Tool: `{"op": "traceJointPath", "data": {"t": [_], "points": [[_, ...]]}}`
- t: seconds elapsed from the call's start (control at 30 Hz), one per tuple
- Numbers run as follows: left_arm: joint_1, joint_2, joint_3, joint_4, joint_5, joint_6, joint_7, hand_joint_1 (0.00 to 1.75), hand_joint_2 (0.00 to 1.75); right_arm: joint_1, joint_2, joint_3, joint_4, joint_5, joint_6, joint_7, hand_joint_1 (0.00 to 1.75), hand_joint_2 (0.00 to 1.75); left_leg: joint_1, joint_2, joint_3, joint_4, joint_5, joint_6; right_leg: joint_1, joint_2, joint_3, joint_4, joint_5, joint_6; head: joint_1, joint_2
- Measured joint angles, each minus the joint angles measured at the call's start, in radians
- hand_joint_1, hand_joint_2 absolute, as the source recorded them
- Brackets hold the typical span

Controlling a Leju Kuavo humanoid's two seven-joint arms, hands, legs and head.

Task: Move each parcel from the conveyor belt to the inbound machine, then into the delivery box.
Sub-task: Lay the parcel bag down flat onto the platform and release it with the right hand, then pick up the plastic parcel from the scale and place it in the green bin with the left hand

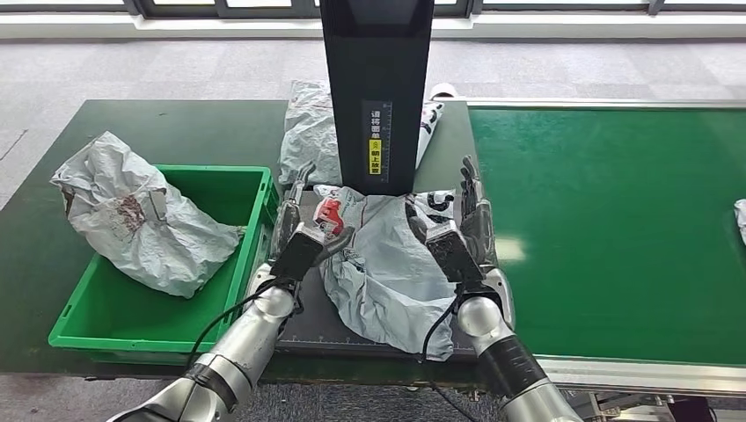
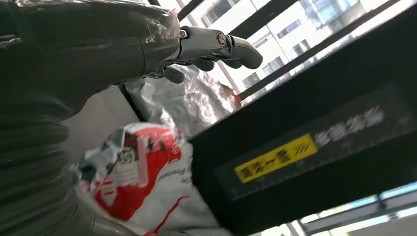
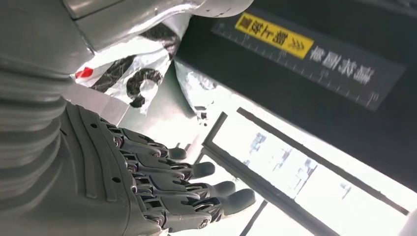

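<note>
Nearest to you, the two silver arms are coming up from below, and between them a grey parcel [image 1: 383, 272] is lying on the dark platform [image 1: 303, 330] of the inbound machine [image 1: 376, 88]. The parcel is crumpled, with red print near its left side and black print near its right side. Its far edge is reaching under the black column of the machine, where you are seeing a yellow label [image 1: 375, 156].

The left hand [image 1: 295, 220] is standing at the left edge of the parcel with the fingers stretched forward and apart, and it is holding nothing. Whether it is touching the bag, you cannot tell. In the left wrist view the fingers [image 2: 216, 46] are slightly curved in free air, and the red print of the parcel [image 2: 142, 172] is showing below them.

The right hand [image 1: 471, 215] is standing at the right edge of the parcel, palm turned inward, fingers straight and spread, also holding nothing. In the right wrist view the fingers [image 3: 196, 191] are lying apart and free.

To the left, a green box [image 1: 255, 220] is sitting on the table, and a second parcel [image 1: 141, 220] is leaning over its far left rim. A third parcel [image 1: 308, 132] is lying behind the column. The green belt [image 1: 607, 229] is stretching to the right, with a small piece of another bag [image 1: 741, 220] at its far right edge.
</note>
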Motion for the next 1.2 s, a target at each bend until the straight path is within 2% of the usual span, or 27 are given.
{"op": "traceJointPath", "data": {"t": [0.13, 0.17, 0.27, 0.3, 0.33, 0.4, 0.5, 0.83, 0.93, 1.1, 1.2], "points": [[-0.018, 0.004, -0.075, 0.077, -0.188, 0.033, 0.138, 0.00, 1.75, -0.008, 0.000, -0.036, 0.019, -0.030, -0.009, -0.028, 0.00, 1.75, 0.000, 0.000, 0.000, 0.000, 0.000, 0.000, 0.000, 0.000, 0.000, 0.000, 0.000, 0.000, 0.000, 0.000], [-0.024, 0.005, -0.094, 0.096, -0.239, 0.045, 0.177, 0.10, 1.75, -0.010, -0.001, -0.043, 0.021, -0.034, -0.010, -0.031, 0.00, 1.75, 0.000, 0.000, 0.000, 0.000, 0.000, 0.000, 0.000, 0.000, 0.000, 0.000, 0.000, 0.000, 0.000, 0.000], [-0.043, 0.007, -0.165, 0.158, -0.427, 0.050, 0.325, 1.31, 1.75, -0.019, -0.002, -0.059, 0.028, -0.042, -0.005, -0.036, 0.00, 1.75, 0.000, 0.000, 0.000, 0.000, 0.000, 0.000, 0.000, 0.000, 0.000, 0.000, 0.000, 0.000, 0.000, 0.000], [-0.048, 0.008, -0.195, 0.177, -0.489, 0.041, 0.374, 1.65, 1.75, -0.024, -0.002, -0.062, 0.031, -0.042, -0.003, -0.038, 0.00, 1.75, 0.000, 0.000, 0.000, 0.000, 0.000, 0.000, 0.000, 0.000, 0.000, 0.000, 0.000, 0.000, 0.000, 0.000], [-0.053, 0.009, -0.225, 0.194, -0.539, 0.030, 0.414, 1.70, 1.75, -0.030, -0.002, -0.064, 0.035, -0.042, -0.001, -0.041, 0.00, 1.75, 0.000, 0.000, 0.000, 0.000, 0.000, 0.000, 0.000, 0.000, 0.000, 0.000, 0.000, 0.000, 0.000, 0.000], [-0.065, 0.010, -0.271, 0.220, -0.600, 0.015, 0.458, 1.75, 1.75, -0.040, -0.002, -0.069, 0.043, -0.042, 0.000, -0.048, 0.00, 1.75, 0.000, -0.001, 0.000, 0.000, 0.000, 0.000, 0.000, -0.001, 0.001, 0.000, 0.000, 0.000, 0.000, 0.000], [-0.078, 0.013, -0.302, 0.244, -0.619, 0.019, 0.466, 1.75, 1.75, -0.045, -0.002, -0.073, 0.055, -0.043, 0.000, -0.056, 0.00, 1.75, 0.000, -0.001, 0.001, 0.000, 0.000, 0.000, 0.000, -0.001, 0.002, 0.000, 0.000, 0.000, 0.000, 0.000], [-0.084, 0.023, -0.303, 0.245, -0.615, 0.049, 0.457, 1.75, 1.75, -0.036, -0.002, -0.074, 0.059, -0.042, 0.000, -0.058, 0.00, 1.75, 0.000, 0.000, 0.002, 0.000, -0.001, 0.000, 0.000, 0.000, 0.002, 0.000, -0.001, -0.001, 0.000, 0.000], [-0.085, 0.031, -0.297, 0.243, -0.602, 0.105, 0.431, 1.75, 1.75, -0.031, -0.002, -0.074, 0.059, -0.043, 0.001, -0.047, 0.00, 1.75, 0.000, 0.000, 0.002, 0.000, -0.001, 0.000, 0.000, 0.000, 0.002, 0.000, -0.001, -0.001, 0.000, 0.000], [-0.084, 0.052, -0.235, 0.213, -0.586, 0.271, 0.374, 1.75, 1.75, -0.005, -0.002, -0.074, 0.043, -0.057, 0.000, -0.046, 0.00, 1.75, 0.000, 0.000, 0.001, 0.000, -0.001, 0.000, 0.001, 0.000, 0.001, 0.000, -0.001, -0.001, 0.000, 0.000], [-0.068, 0.076, -0.163, 0.112, -0.696, 0.361, 0.403, 1.75, 1.75, 0.008, -0.002, -0.074, 0.028, -0.065, -0.008, -0.045, 0.00, 1.75, 0.001, 0.001, 0.001, 0.000, -0.001, -0.001, 0.001, 0.001, 0.000, 0.000, -0.001, -0.001, 0.000, 0.000]]}}
